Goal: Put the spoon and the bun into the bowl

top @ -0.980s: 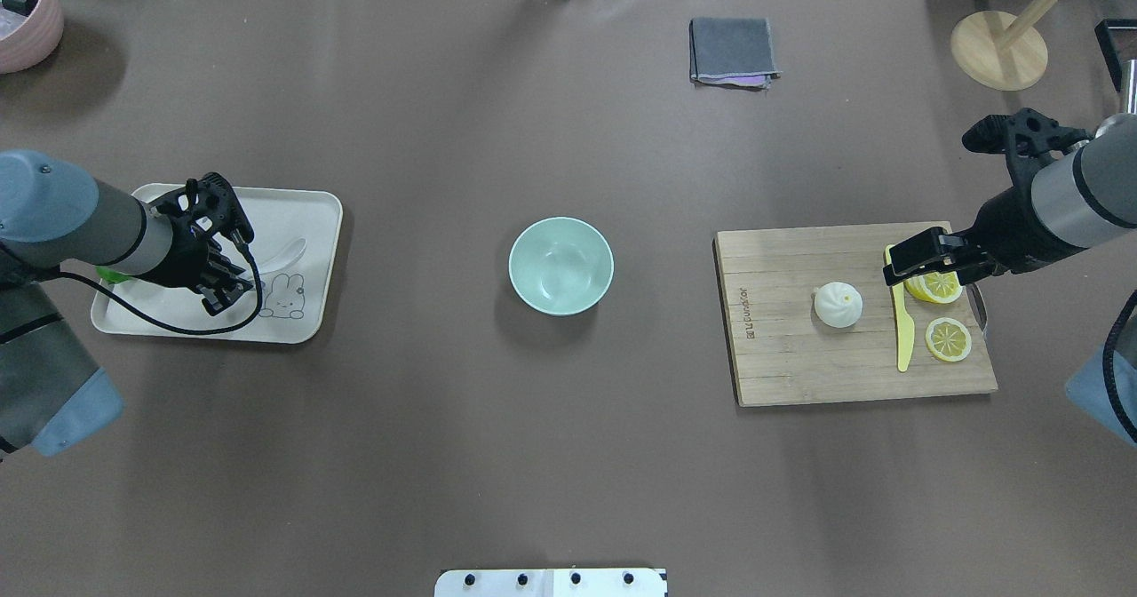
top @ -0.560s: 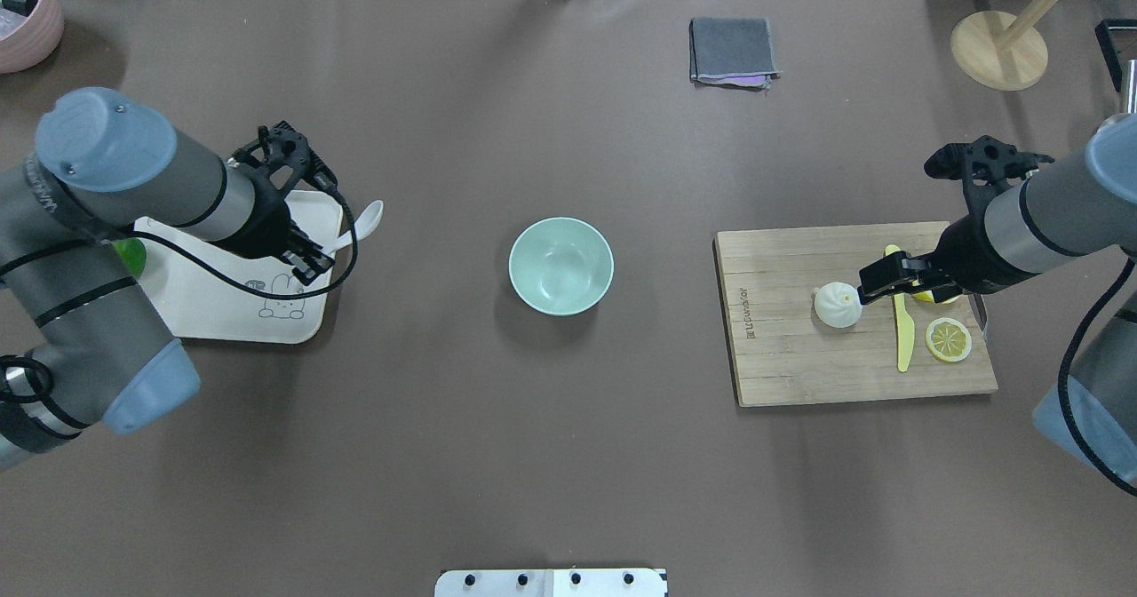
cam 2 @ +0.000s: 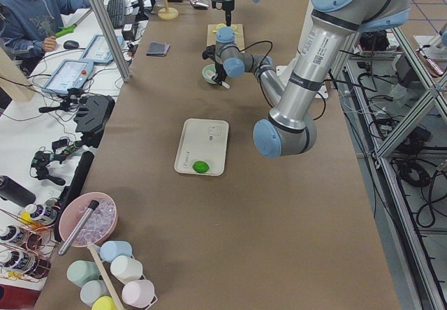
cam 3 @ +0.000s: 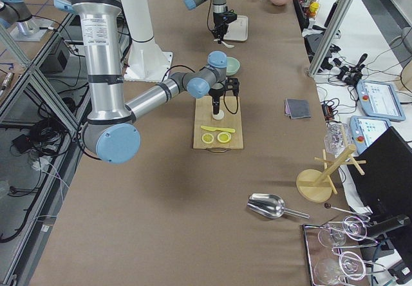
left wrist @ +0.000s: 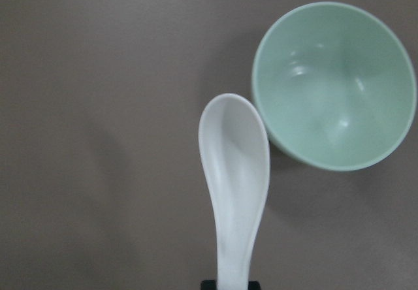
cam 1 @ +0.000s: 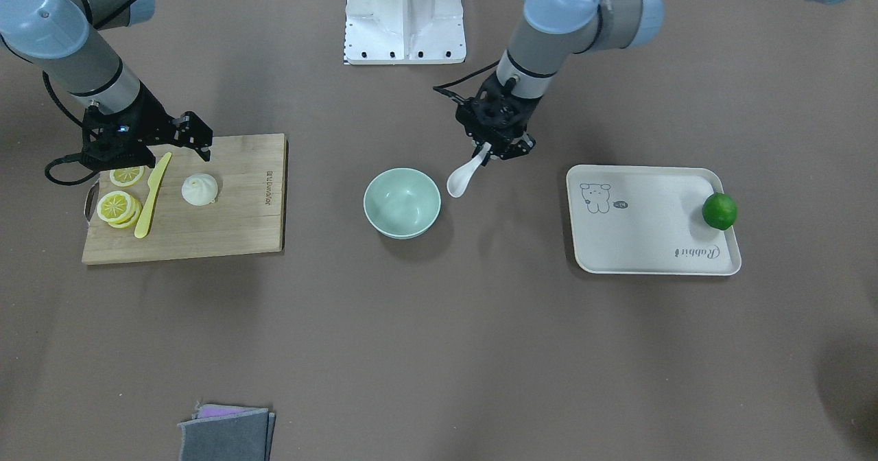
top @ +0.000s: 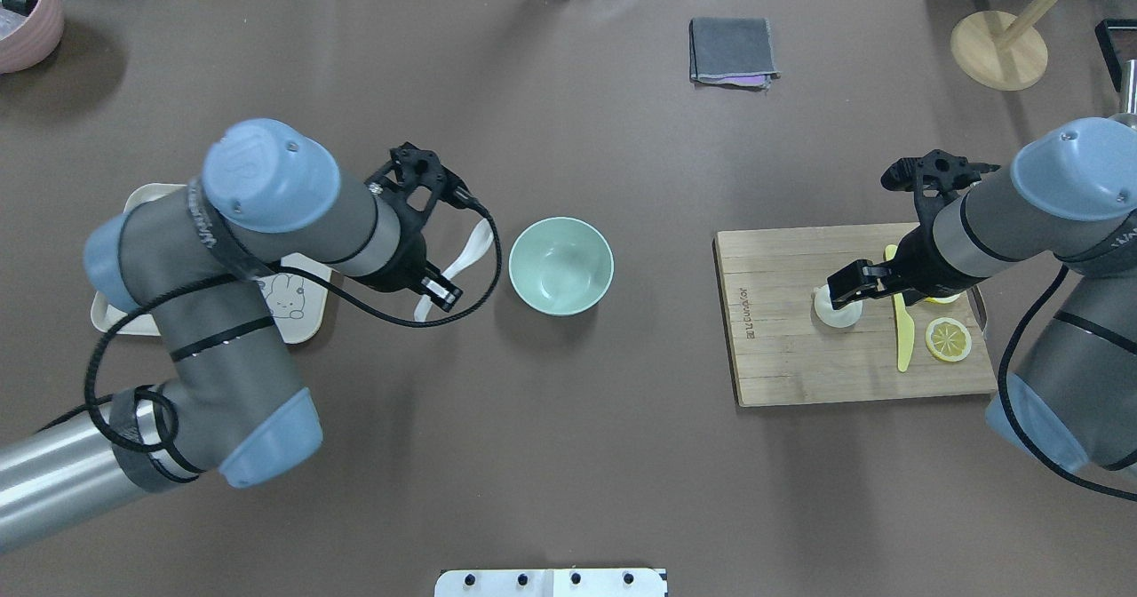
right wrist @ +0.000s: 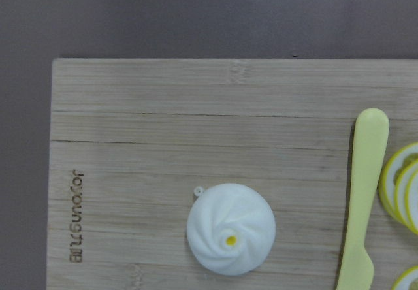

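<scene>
My left gripper (top: 441,289) is shut on the handle of the white spoon (top: 476,239), holding it above the table just left of the mint-green bowl (top: 560,266). In the left wrist view the spoon's scoop (left wrist: 235,166) sits beside the bowl's rim (left wrist: 261,107), outside it. The front view shows the spoon (cam 1: 461,178) hanging from that gripper (cam 1: 488,151) next to the bowl (cam 1: 402,202). The white bun (cam 1: 199,189) lies on the wooden cutting board (cam 1: 233,228). My right gripper (top: 845,289) is open and empty above the bun (top: 836,313). The bun also shows in the right wrist view (right wrist: 230,238).
A yellow knife (top: 903,335) and lemon slices (top: 948,339) lie on the board right of the bun. A cream tray (cam 1: 651,241) holds a green lime (cam 1: 719,211). A grey cloth (top: 733,51), a wooden stand (top: 998,51) and a pink bowl (top: 22,19) sit at the far edge.
My left gripper has lifted the spoon off the tray and carried it right to beside the bowl. My right gripper has moved left across the board to over the bun.
</scene>
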You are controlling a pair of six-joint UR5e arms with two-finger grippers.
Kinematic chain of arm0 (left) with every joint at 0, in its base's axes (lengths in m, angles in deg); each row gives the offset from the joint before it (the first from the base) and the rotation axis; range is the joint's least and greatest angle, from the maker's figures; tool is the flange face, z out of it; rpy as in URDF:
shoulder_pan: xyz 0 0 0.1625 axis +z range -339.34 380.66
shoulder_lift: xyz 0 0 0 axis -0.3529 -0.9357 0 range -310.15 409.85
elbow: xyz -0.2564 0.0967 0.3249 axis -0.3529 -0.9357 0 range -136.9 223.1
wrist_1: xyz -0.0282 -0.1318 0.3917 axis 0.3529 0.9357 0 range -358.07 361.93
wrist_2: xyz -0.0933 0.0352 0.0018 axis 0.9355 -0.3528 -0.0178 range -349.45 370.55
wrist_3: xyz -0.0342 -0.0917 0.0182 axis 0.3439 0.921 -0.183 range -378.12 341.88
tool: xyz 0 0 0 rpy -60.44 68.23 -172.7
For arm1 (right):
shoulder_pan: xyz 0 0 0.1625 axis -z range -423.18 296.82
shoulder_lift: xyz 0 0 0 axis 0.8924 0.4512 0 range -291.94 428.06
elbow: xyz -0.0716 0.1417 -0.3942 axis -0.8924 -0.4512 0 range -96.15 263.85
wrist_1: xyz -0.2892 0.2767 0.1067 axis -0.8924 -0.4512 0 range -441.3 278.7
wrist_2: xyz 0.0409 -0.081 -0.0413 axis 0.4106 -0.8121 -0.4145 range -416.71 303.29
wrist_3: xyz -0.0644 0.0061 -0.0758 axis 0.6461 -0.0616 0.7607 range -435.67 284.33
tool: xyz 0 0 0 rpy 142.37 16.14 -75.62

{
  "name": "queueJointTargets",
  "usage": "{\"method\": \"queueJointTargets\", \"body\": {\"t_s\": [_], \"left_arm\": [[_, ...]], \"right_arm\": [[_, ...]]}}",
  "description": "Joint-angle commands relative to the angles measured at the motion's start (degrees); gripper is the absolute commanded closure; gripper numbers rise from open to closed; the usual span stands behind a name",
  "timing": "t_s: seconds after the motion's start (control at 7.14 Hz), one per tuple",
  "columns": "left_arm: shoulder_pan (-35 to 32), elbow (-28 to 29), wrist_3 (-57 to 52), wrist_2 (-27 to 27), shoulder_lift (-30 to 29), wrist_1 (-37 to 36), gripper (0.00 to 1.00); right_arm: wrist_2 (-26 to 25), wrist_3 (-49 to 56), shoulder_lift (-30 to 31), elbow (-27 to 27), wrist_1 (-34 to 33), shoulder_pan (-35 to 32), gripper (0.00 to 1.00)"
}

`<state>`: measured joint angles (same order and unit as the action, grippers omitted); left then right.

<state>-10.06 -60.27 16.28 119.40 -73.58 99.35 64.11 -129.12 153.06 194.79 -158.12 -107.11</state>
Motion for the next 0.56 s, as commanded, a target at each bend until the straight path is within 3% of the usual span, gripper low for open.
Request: {"method": "queueJointTargets", "body": {"t_s": [0.0,0.28,0.42], "left_arm": [[5.48,3.15,3.91,-6.88,-5.93,-3.38,1.00],[5.76,9.39,5.06,-7.52,-11.02,-3.29,1.00],[5.76,9.85,4.88,-7.78,-11.13,-3.12,1.00]], "right_arm": [[-0.32,0.01,-0.19,-0.90,0.00,0.51,0.00],[-0.32,0.01,-0.19,-0.99,0.00,0.60,0.00],[-0.32,-0.08,-0.19,-0.99,0.00,0.60,0.00]]}}
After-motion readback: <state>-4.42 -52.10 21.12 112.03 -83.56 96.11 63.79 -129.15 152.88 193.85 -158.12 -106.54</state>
